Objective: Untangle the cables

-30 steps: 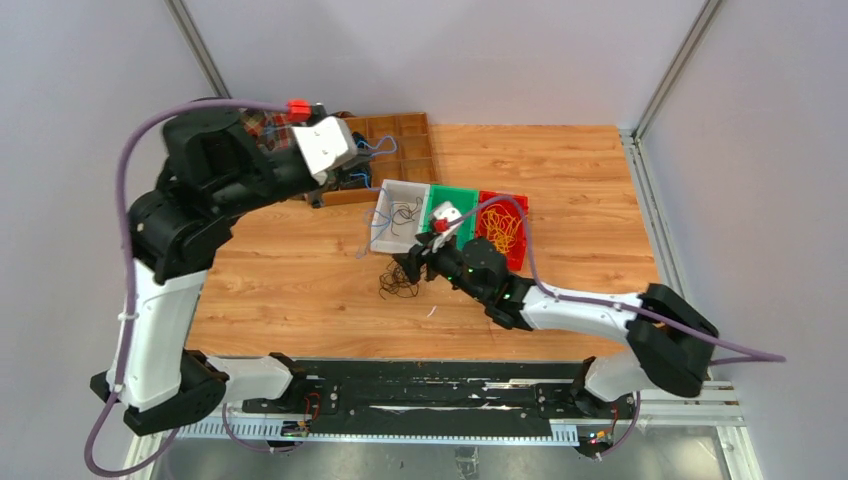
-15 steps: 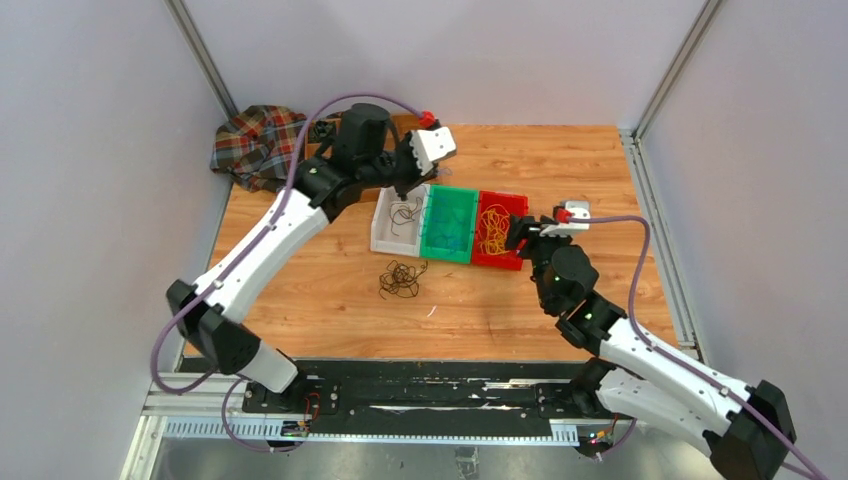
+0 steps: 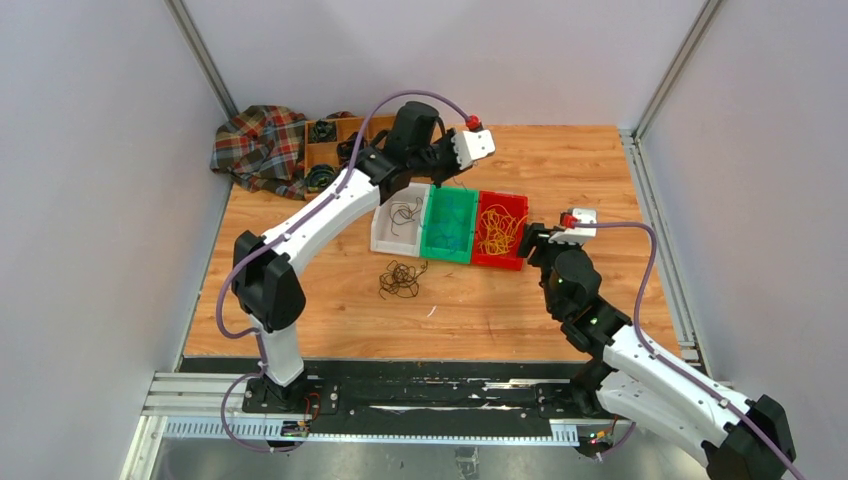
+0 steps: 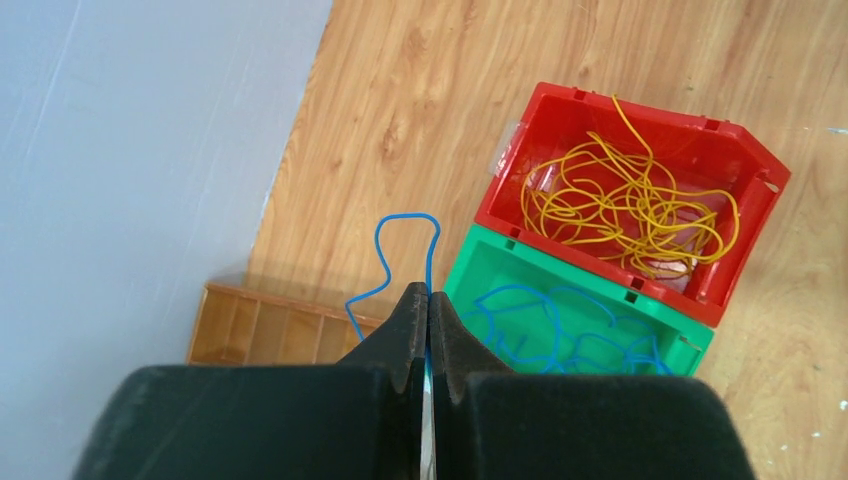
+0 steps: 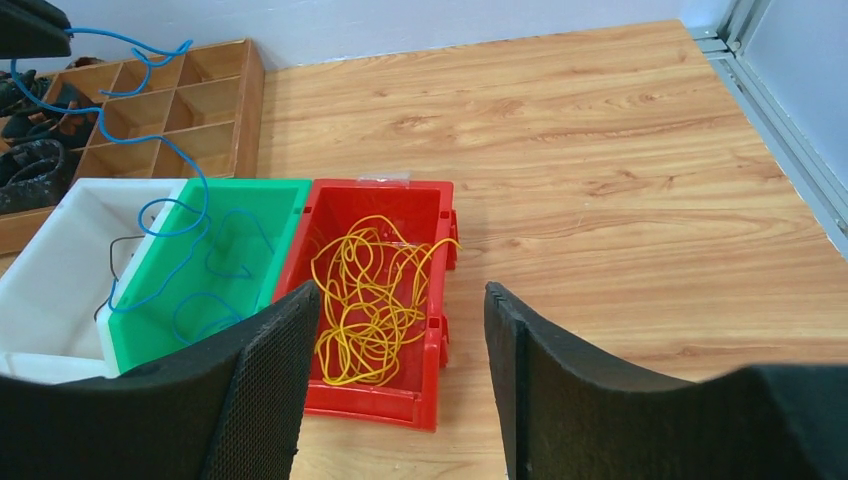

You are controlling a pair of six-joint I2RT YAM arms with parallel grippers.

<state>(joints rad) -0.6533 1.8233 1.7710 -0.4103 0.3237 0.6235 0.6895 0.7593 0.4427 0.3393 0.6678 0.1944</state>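
The left gripper [image 4: 428, 300] hangs over the far edge of the green plastic bin [image 5: 150, 335]. Its black fingers are pressed together on a thin blue wire [image 4: 405, 222], which loops up past the fingertips and trails down into that bin, where loose blue curls [image 5: 215, 270] lie on the floor. Touching the green bin on its right, the red plastic bin [image 5: 370, 405] holds a tangle of thin yellow wires [image 5: 370, 290]. On its left, the white plastic bin [image 3: 383, 238] holds a few thin black wires [image 3: 405, 212]. A small knot of black wire [image 3: 400, 278] lies on the wooden table [image 3: 560, 160] near the white bin. The right gripper [image 5: 400, 300] hovers at the red bin's outer side, its padded fingers spread wide and holding nothing.
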